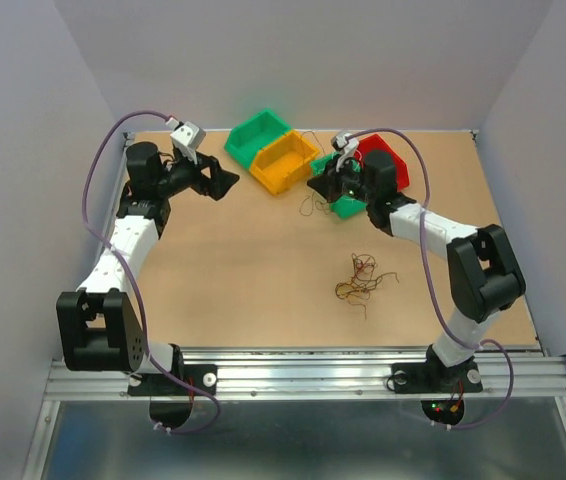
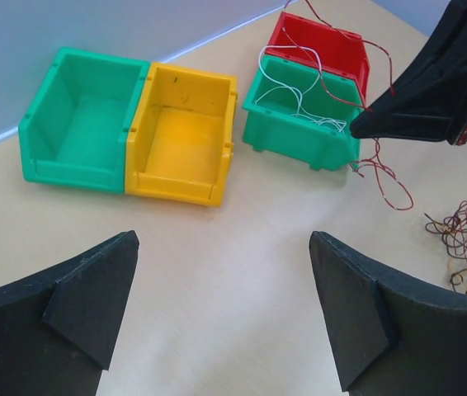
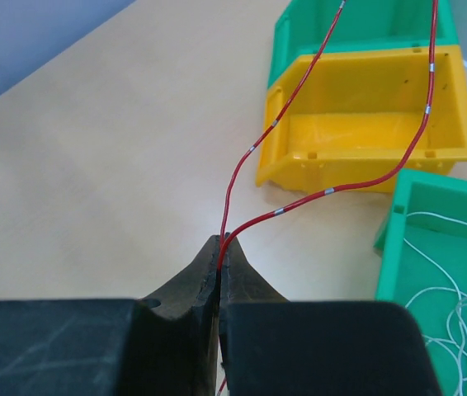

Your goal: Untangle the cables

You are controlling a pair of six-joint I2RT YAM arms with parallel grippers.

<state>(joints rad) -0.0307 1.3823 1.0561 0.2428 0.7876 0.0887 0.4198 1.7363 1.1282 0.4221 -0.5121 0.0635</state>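
Observation:
A small tangle of red, yellow and dark cables [image 1: 361,278] lies on the table right of the middle; it also shows at the right edge of the left wrist view [image 2: 464,243]. My right gripper [image 1: 315,186] is shut on a red cable [image 3: 250,157] and holds it beside the small green bin [image 2: 299,136]. The red cable loops up over the bins and hangs below the gripper [image 2: 386,177]. White cables [image 3: 456,305] lie in that small green bin. My left gripper [image 1: 225,182] is open and empty above bare table at the back left [image 2: 224,241].
A large green bin [image 1: 259,133] and a yellow bin [image 1: 283,160] stand side by side at the back middle. A red bin [image 1: 383,152] stands behind the small green bin [image 1: 345,205]. Walls enclose the table on three sides.

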